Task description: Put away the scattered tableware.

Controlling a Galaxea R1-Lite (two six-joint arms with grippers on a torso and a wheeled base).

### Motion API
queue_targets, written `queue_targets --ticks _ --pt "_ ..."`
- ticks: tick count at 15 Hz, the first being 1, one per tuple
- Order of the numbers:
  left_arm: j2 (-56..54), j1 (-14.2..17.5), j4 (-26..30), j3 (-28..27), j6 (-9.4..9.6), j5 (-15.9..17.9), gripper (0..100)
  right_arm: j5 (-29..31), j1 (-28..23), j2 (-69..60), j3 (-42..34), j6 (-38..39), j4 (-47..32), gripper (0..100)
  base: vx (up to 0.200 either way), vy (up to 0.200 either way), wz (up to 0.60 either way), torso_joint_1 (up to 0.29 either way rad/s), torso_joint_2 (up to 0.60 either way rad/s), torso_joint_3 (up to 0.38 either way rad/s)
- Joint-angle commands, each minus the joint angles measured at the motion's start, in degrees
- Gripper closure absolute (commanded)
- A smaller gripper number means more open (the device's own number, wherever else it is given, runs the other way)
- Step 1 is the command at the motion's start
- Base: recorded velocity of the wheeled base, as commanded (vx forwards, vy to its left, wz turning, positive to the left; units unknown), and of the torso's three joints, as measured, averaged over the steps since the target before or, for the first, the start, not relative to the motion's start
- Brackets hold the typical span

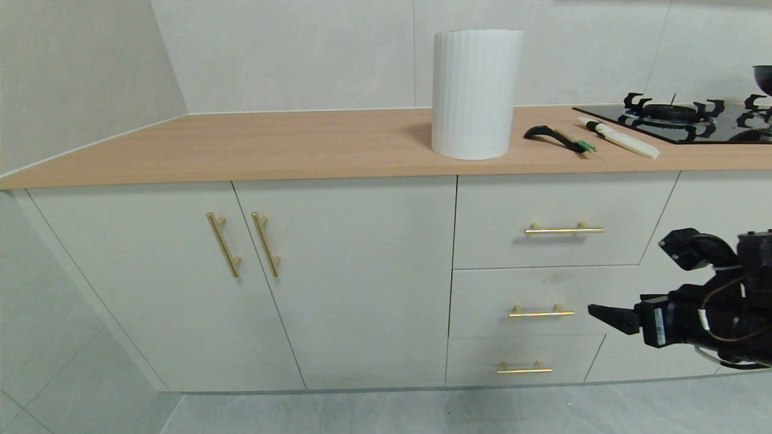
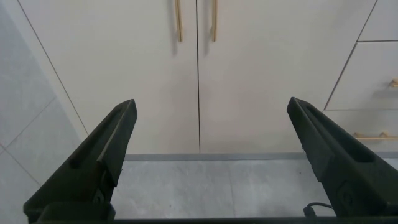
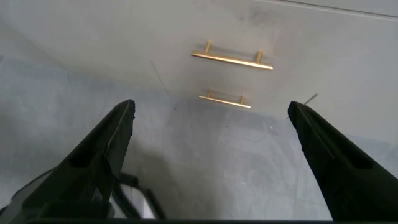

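Note:
On the wooden countertop (image 1: 271, 144) stands a tall white ribbed holder (image 1: 476, 90). Just to its right lie a black utensil with a green-tipped handle (image 1: 558, 138) and a cream-coloured utensil (image 1: 621, 138). My right gripper (image 1: 627, 276) hangs well below the counter, in front of the drawers, open and holding nothing. In the right wrist view, its gripper (image 3: 211, 107) points down at the two lower drawer handles (image 3: 231, 59) and the floor. My left gripper (image 2: 211, 106) is open and empty, low before the double cabinet doors (image 2: 199, 74).
A black gas hob (image 1: 681, 117) occupies the counter's right end. Below are two cabinet doors with gold handles (image 1: 244, 244) and three drawers with gold handles (image 1: 564, 229). Tiled walls close the back and left side. Grey floor tiles (image 1: 386, 413) lie below.

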State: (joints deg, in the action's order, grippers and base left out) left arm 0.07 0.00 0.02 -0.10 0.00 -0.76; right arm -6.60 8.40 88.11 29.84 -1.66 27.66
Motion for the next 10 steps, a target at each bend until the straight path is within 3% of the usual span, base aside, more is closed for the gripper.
queue_targets --ticks 1,10 --pt "0.01 0.0 0.06 0.01 0.0 -0.04 0 0.0 -0.93 14.37 1.89 -0.01 6.09 0 0.0 0.0 0.0 0.0 0.0 0.0" --pt "0.01 0.0 -0.02 0.01 0.0 -0.04 0 3.78 -2.51 41.26 8.13 -0.01 27.62 0 0.0 0.0 0.0 0.0 0.0 0.0"
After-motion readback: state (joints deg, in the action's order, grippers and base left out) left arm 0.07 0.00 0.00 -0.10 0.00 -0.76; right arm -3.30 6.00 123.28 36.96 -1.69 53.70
